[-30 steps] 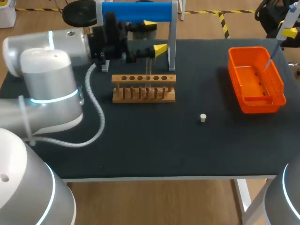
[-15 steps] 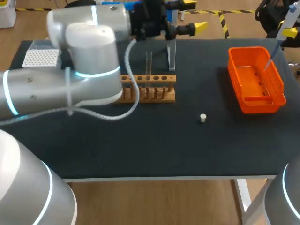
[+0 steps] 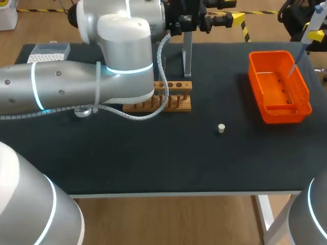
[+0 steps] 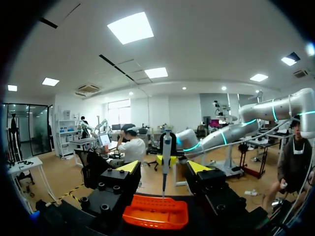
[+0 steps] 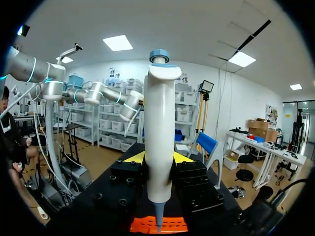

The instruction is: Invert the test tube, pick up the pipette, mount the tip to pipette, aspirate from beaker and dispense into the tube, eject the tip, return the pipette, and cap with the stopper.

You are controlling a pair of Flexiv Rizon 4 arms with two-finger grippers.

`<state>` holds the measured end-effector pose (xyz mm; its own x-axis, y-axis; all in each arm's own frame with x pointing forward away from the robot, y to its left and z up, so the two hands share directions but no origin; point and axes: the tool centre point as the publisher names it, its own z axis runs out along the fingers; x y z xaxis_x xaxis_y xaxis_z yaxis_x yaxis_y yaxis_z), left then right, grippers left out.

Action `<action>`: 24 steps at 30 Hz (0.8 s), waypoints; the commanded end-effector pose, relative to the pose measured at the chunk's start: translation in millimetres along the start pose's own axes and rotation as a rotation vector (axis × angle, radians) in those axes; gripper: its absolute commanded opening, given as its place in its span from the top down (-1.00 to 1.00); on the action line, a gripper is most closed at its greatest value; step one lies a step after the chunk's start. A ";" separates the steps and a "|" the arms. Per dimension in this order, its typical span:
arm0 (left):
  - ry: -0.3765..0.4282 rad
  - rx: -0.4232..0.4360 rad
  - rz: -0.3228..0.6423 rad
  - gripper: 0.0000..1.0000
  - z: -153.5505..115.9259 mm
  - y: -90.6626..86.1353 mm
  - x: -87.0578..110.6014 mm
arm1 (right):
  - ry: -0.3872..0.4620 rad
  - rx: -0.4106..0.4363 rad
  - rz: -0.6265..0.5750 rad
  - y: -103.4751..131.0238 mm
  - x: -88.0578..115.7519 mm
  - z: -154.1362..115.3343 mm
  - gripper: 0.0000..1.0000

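My right gripper (image 3: 316,34) hangs above the orange basket (image 3: 306,99) at the table's right, shut on the white pipette (image 5: 158,137) with its blue top. The pipette's tip (image 3: 295,64) points down over the basket. My left gripper (image 3: 230,13) is high over the table's far edge, past the wooden rack (image 3: 176,99), open with nothing between its fingers (image 4: 129,167). Far ahead of it, in the left wrist view, are the pipette (image 4: 166,150) and the basket (image 4: 156,212). The white stopper (image 3: 221,128) lies on the table in front of the rack. My left arm hides the test tube.
A white tip box (image 3: 48,52) stands at the back left. A glass vessel (image 3: 82,111) peeks out under my left arm. The pipette stand's post (image 3: 187,51) rises behind the rack. My left arm covers much of the table's back left.
My left arm has swung right and back from behind the rack, and its fingers have drawn closer together. The right arm, pipette, stopper and basket have not moved.
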<state>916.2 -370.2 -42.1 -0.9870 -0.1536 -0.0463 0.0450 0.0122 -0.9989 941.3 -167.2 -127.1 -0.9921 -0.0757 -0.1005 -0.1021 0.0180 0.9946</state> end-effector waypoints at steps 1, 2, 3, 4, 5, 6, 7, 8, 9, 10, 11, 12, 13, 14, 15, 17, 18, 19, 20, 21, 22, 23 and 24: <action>-0.008 0.007 0.000 1.00 2.8 1.3 1.1 | 0.000 0.002 0.000 0.9 0.3 -0.4 1.00; -0.008 0.007 0.000 1.00 2.8 1.3 1.1 | 0.000 0.002 0.000 0.9 0.3 -0.4 1.00; -0.008 0.007 0.000 1.00 2.8 1.3 1.1 | 0.000 0.002 0.000 0.9 0.3 -0.4 1.00; -0.008 0.007 0.000 1.00 2.8 1.3 1.1 | 0.000 0.002 0.000 0.9 0.3 -0.4 1.00; -0.008 0.007 0.000 1.00 2.8 1.3 1.1 | 0.000 0.002 0.000 0.9 0.3 -0.4 1.00; -0.008 0.007 0.000 1.00 2.8 1.3 1.1 | 0.000 0.002 0.000 0.9 0.3 -0.4 1.00; 0.006 0.016 0.003 1.00 10.4 0.6 -1.1 | 0.000 0.002 0.000 0.9 0.3 -0.4 1.00; 0.015 0.010 0.000 1.00 18.3 -0.1 -3.4 | 0.000 0.002 0.000 0.9 0.3 -0.4 1.00; 0.030 0.014 0.004 1.00 25.4 -1.4 -4.9 | 0.000 0.002 0.000 0.9 0.3 -0.4 1.00; 0.038 0.022 0.009 1.00 32.1 -2.9 -5.8 | 0.000 0.002 0.000 0.9 0.3 -0.4 1.00; 0.040 0.022 0.012 1.00 38.6 -4.5 -6.5 | 0.000 0.002 0.000 0.9 0.3 -0.4 1.00; 0.042 0.019 0.020 1.00 45.0 -6.1 -6.6 | 0.000 0.002 0.000 0.9 0.3 -0.4 1.00; 0.046 0.024 0.030 1.00 51.0 -8.1 -6.0 | 0.000 0.002 0.000 0.9 0.3 -0.4 1.00; 0.047 0.022 0.030 1.00 56.8 -9.8 -5.3 | 0.000 0.002 0.000 0.9 0.3 -0.4 1.00; 0.046 0.017 0.031 1.00 62.5 -11.1 -5.1 | 0.000 0.002 0.000 0.9 0.3 -0.4 1.00; 0.049 0.016 0.035 1.00 73.2 -13.8 -3.3 | 0.000 0.002 0.000 0.9 0.3 -0.4 1.00; 0.049 0.016 0.035 1.00 78.5 -14.7 -2.4 | 0.000 0.002 0.000 0.9 0.3 -0.4 1.00; 0.049 0.014 0.035 1.00 84.2 -15.9 -1.1 | 0.000 0.002 0.000 0.9 0.3 -0.4 1.00; 0.050 0.014 0.037 1.00 88.7 -17.2 0.2 | 0.000 0.002 0.000 0.9 0.3 -0.4 1.00; 0.051 0.019 0.038 1.00 92.6 -18.2 0.9 | 0.000 0.002 0.000 0.9 0.3 -0.4 1.00; 0.050 0.020 0.036 1.00 97.4 -18.9 1.6 | 0.000 0.002 0.000 0.9 0.3 -0.4 1.00; 0.049 0.016 0.033 1.00 101.5 -19.8 2.2 | 0.000 0.002 0.000 0.9 0.3 -0.4 1.00; 0.049 0.021 0.030 1.00 104.9 -20.9 2.7 | 0.000 0.002 0.000 0.9 0.3 -0.4 1.00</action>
<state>925.9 -442.5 -22.2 -0.9929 -0.0900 -0.0774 0.0773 0.0038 -0.9970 941.3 -167.2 -127.1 -0.9921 -0.0756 -0.1005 -0.1021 0.0180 0.9946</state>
